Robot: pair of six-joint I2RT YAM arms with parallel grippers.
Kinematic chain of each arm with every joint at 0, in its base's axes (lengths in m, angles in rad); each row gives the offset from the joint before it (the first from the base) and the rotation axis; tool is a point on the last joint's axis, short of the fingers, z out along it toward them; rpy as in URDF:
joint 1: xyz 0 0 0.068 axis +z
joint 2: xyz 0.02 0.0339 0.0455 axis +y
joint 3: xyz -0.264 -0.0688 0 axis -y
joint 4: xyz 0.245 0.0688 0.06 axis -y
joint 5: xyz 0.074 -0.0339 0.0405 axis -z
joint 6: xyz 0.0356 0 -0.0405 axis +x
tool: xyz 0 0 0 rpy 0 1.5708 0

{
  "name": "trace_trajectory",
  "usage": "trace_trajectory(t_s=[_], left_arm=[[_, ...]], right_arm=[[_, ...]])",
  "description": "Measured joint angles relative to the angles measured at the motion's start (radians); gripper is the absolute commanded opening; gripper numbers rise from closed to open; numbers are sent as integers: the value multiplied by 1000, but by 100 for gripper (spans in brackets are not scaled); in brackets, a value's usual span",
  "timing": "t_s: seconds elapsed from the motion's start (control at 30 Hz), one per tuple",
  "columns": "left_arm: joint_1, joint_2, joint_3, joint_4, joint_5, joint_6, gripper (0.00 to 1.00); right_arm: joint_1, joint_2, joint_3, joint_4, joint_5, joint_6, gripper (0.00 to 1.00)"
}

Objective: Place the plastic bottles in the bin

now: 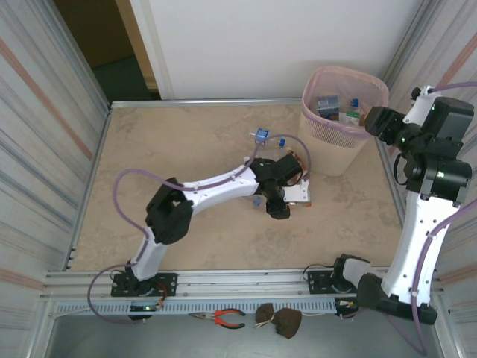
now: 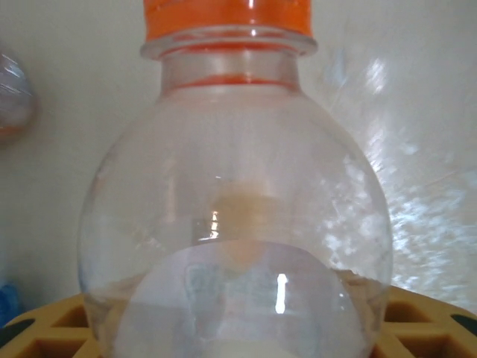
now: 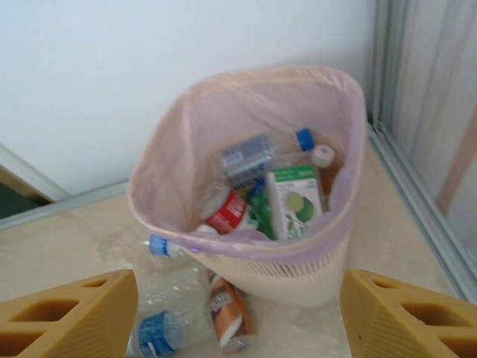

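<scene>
Left wrist view has a clear orange-capped bottle [image 2: 231, 186] held above the tabletop [image 2: 417, 112] between the left fingers [image 2: 52, 332]; its smooth round shoulder could squirt out as they squeeze. Right wrist view adds the right fingers [image 3: 67, 317] wide and empty above the bin [image 3: 298, 280], bottles [image 3: 291, 198] inside, loose bottles [image 3: 227, 313] at its foot.

Bin [image 3: 298, 280] mouth open above, bottles [image 3: 294, 201] piled low inside; loose bottles [image 3: 227, 321] crowd its base.
</scene>
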Motion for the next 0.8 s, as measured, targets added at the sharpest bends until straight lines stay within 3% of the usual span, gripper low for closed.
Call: trace_trajectory(t_s=[0.27, 0.57, 0.8], left_arm=[[87, -278, -95, 174, 160, -87, 54], [171, -480, -235, 414, 397, -236, 54], [183, -544, -245, 559, 559, -324, 54]], right_arm=[[0, -170, -174, 238, -179, 51, 72], [2, -236, -277, 538, -477, 189, 76], [128, -232, -346, 715, -666, 259, 77]])
